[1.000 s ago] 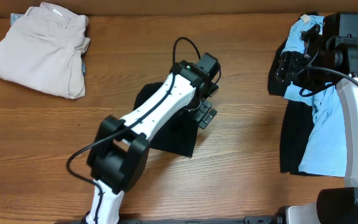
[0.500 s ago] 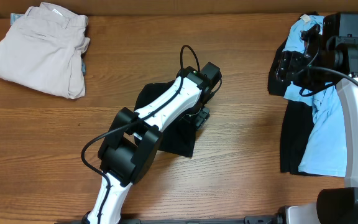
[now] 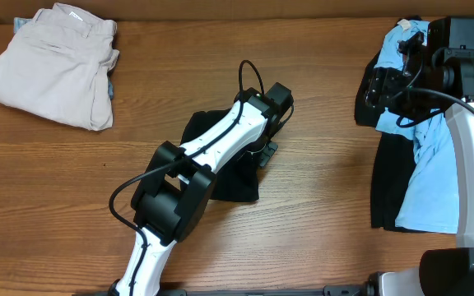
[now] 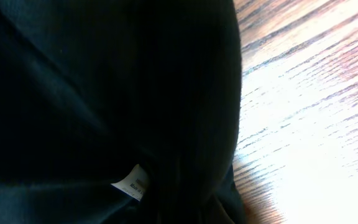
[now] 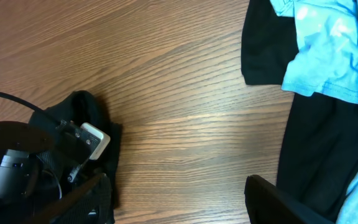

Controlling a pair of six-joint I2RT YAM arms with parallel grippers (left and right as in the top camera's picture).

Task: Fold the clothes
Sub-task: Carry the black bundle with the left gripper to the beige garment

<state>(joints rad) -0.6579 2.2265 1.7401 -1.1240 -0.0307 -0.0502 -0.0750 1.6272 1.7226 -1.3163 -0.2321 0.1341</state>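
- Centre of surface [image 3: 327,205]: black tee [image 3: 235,182] lies crumpled, partly hidden under left arm [image 3: 212,152].
- Left fingers [image 3: 267,151] together, pinching tee's right edge; wrist view is filled with black cloth, white label [image 4: 132,183] showing.
- Right fingers [image 5: 278,202] apart, empty, at left edge of blue tee [image 3: 434,177] and second black garment [image 3: 385,181].
- Beige trousers [image 3: 52,66] far left, well apart.
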